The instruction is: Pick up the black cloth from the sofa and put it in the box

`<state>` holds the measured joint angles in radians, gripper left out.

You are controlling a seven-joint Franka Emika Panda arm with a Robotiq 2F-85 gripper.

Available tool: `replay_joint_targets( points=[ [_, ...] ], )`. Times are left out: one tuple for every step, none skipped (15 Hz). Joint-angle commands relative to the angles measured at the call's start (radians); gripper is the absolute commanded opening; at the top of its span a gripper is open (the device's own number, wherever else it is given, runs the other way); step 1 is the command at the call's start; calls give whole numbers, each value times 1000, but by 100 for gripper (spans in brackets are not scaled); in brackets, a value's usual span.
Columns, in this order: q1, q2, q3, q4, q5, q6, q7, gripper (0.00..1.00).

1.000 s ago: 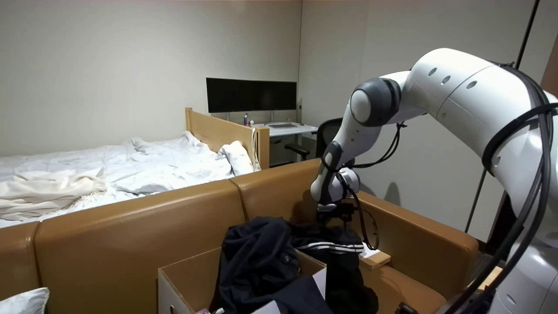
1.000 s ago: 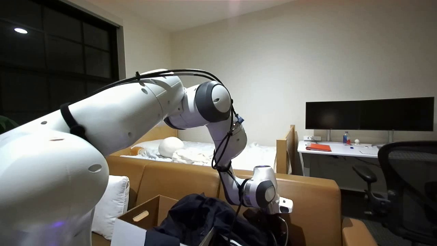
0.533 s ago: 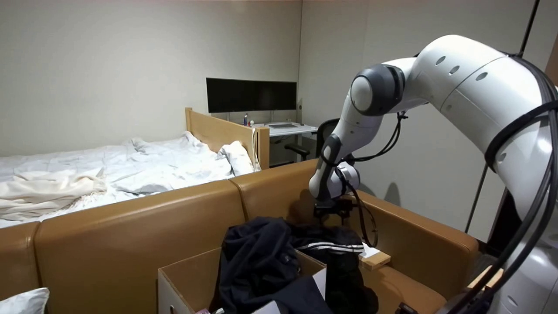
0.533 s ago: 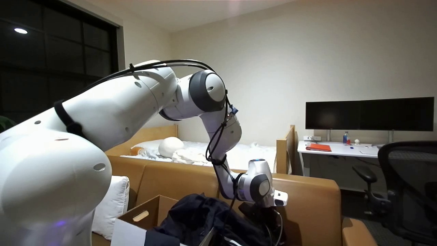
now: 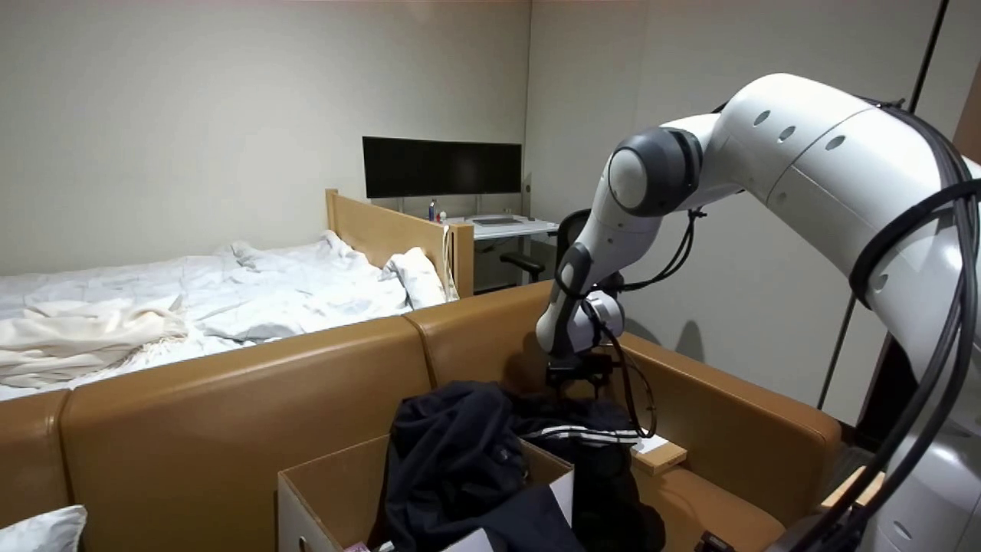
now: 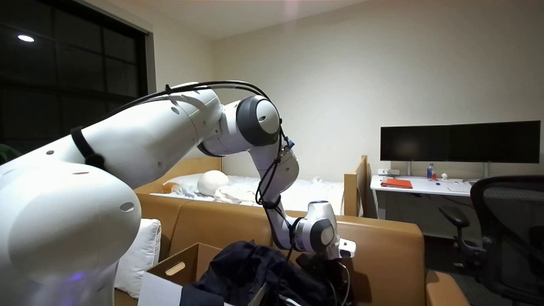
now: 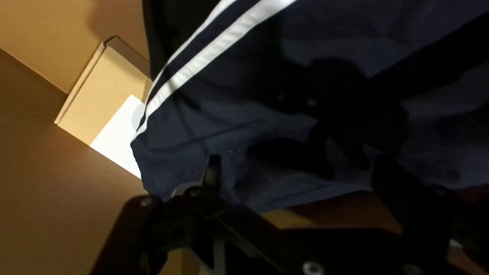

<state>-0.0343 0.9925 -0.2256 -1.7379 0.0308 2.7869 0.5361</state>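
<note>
In both exterior views the black cloth (image 5: 452, 460) lies in loose folds, partly inside the box (image 5: 345, 475) and hanging over its edge. A dark stretch with white stripes (image 5: 586, 435) lies beside it on the sofa (image 5: 230, 414); whether it is all one piece I cannot tell. My gripper (image 7: 298, 164) points down over this striped part, its fingers wide apart and nothing gripped. The wrist view has the striped fabric (image 7: 229, 122) filling the space beyond the fingertips; contact cannot be made out. An exterior view shows the cardboard wall (image 6: 199, 255) around the cloth.
A small flat carton (image 7: 110, 99) with white paper on it rests on the seat by the sofa's arm (image 5: 736, 399). The backrest (image 6: 382, 246) rises close behind my gripper. Dark cables (image 5: 640, 406) loop down beside the wrist. A white pillow (image 6: 144, 255) stands past the box.
My arm has lifted slightly and the hand has shifted a little to the left in both exterior views. The cloth and the box have stayed where they were.
</note>
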Motion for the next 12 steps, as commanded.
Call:
replay_joint_targets(
  points=[
    [5,14,-13,31,46,-20,-37,100],
    [2,17,-13,38,51,-18,-35,100],
    [-2,19,-12,44,56,-19,-37,100],
    [-8,19,-10,49,62,-22,-40,100],
    [-13,19,-8,53,66,-26,-43,100],
    [-15,26,-10,63,70,-30,-41,100],
    [-16,31,-11,72,75,-38,-38,100],
    [-16,43,-13,88,78,-53,-35,100],
    [-17,54,-14,103,78,-70,-34,100],
    [-21,75,-13,135,78,-108,-31,100],
    [-23,88,-13,155,77,-135,-28,100],
    [-25,107,-14,186,75,-171,-22,100]
  ],
)
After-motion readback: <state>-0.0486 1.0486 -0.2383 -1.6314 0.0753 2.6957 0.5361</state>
